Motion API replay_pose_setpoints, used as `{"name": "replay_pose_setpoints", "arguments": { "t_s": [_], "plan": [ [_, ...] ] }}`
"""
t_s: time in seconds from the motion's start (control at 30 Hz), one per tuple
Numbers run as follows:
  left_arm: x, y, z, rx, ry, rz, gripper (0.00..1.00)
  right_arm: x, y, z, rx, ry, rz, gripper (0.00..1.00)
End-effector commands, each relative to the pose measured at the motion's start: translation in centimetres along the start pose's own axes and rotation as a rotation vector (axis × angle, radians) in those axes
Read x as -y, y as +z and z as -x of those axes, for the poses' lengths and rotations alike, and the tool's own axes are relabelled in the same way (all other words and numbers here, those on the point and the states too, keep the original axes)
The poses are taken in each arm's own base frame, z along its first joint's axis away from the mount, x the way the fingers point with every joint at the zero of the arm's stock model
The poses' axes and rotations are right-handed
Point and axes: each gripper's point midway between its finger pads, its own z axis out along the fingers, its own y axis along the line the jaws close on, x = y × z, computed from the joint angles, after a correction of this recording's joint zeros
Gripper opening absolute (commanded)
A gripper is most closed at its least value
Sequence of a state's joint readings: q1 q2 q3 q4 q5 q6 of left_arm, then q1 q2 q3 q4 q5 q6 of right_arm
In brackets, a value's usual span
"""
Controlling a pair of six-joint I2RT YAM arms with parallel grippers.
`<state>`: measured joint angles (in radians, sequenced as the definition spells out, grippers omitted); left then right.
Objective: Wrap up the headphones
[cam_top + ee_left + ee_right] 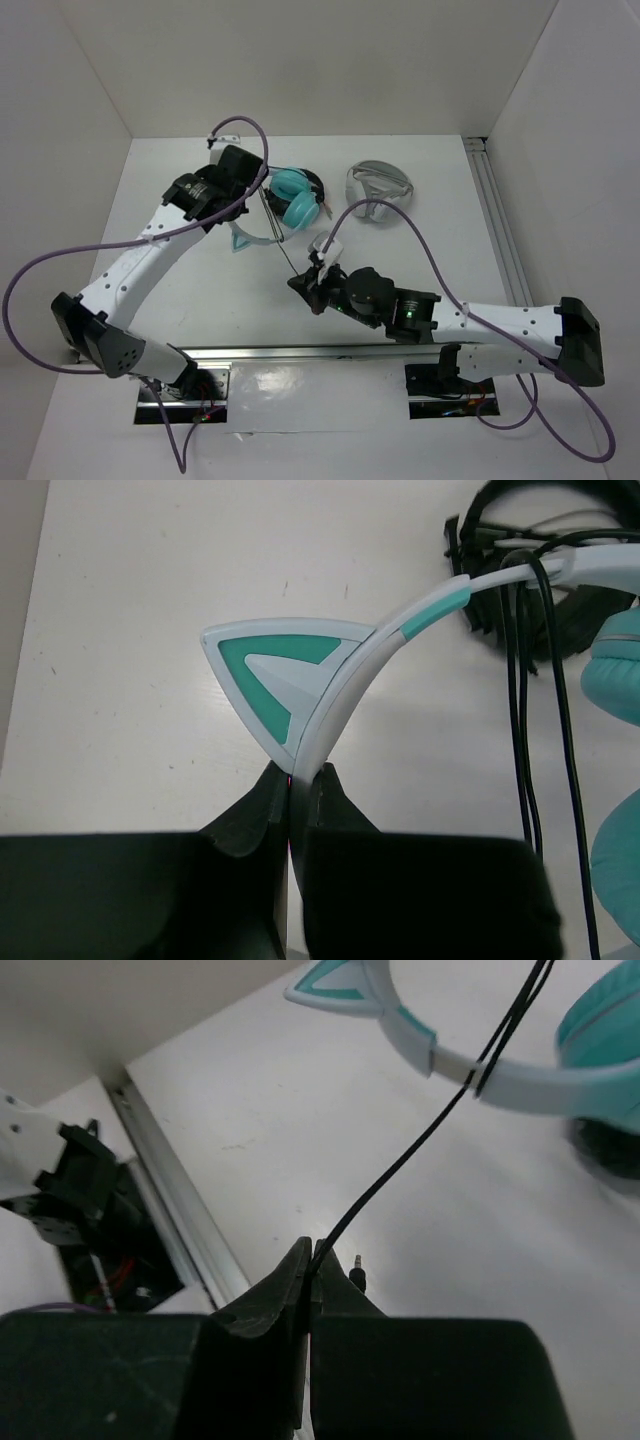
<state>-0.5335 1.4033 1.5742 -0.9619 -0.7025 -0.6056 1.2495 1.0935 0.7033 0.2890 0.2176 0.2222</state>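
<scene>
The teal headphones (293, 196) lie at the back middle of the table, and their white headband (256, 240) arcs toward me. My left gripper (245, 213) is shut on the headband (430, 610) just below a cat ear (270, 670). A teal ear cup (620, 670) shows at the right of the left wrist view. The thin black cable (280, 235) crosses the headband (520, 1085) and runs taut to my right gripper (305, 281). That gripper (312, 1248) is shut on the cable (420, 1140) close to its jack plug (358, 1272).
Black headphones (317, 186) lie under and behind the teal pair, and also show in the left wrist view (520, 580). White-grey headphones (378, 190) lie to the right. An aluminium rail (300, 352) runs along the near edge, and another rail (495, 210) along the right side.
</scene>
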Motion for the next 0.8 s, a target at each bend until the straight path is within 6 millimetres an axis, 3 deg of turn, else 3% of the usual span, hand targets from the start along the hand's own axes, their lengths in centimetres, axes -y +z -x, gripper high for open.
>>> {"name": "replay_pose_setpoints", "arguments": {
  "t_s": [0.0, 0.03, 0.07, 0.17, 0.3, 0.43, 0.53, 0.6, 0.63, 0.77],
  "plan": [
    [1.0, 1.8, 1.8, 0.060, 0.073, 0.021, 0.00, 2.4, -2.3, 1.1, -0.106, -0.221, -0.184, 0.00],
    [1.0, 2.1, 0.5, 0.028, 0.132, 0.037, 0.00, 2.7, -2.0, 2.6, -0.105, -0.255, -0.224, 0.00],
    [1.7, 2.3, -1.2, 0.001, 0.190, 0.040, 0.00, 4.6, -2.7, 2.3, -0.162, -0.343, -0.311, 0.00],
    [2.3, 2.4, -4.0, -0.054, 0.280, 0.040, 0.00, 7.6, -3.5, 2.8, -0.239, -0.492, -0.486, 0.00],
    [3.6, 2.8, -9.1, -0.142, 0.446, 0.005, 0.00, 9.3, -4.6, 3.7, -0.262, -0.589, -0.590, 0.00],
    [6.8, 1.4, -12.5, -0.169, 0.585, -0.169, 0.00, 10.0, -5.4, 5.1, -0.214, -0.614, -0.641, 0.05],
    [9.7, -1.4, -14.4, -0.184, 0.638, -0.401, 0.00, 10.3, -6.5, 5.0, -0.175, -0.626, -0.639, 0.06],
    [10.1, -3.0, -14.2, -0.160, 0.640, -0.478, 0.00, 10.0, -6.8, 5.6, -0.144, -0.627, -0.629, 0.06],
    [10.1, -3.6, -15.3, -0.166, 0.678, -0.504, 0.00, 9.8, -6.8, 5.5, -0.137, -0.633, -0.620, 0.06],
    [10.2, -5.3, -16.0, -0.151, 0.713, -0.576, 0.00, 10.0, -7.3, 5.6, -0.107, -0.665, -0.662, 0.06]
  ]
}}
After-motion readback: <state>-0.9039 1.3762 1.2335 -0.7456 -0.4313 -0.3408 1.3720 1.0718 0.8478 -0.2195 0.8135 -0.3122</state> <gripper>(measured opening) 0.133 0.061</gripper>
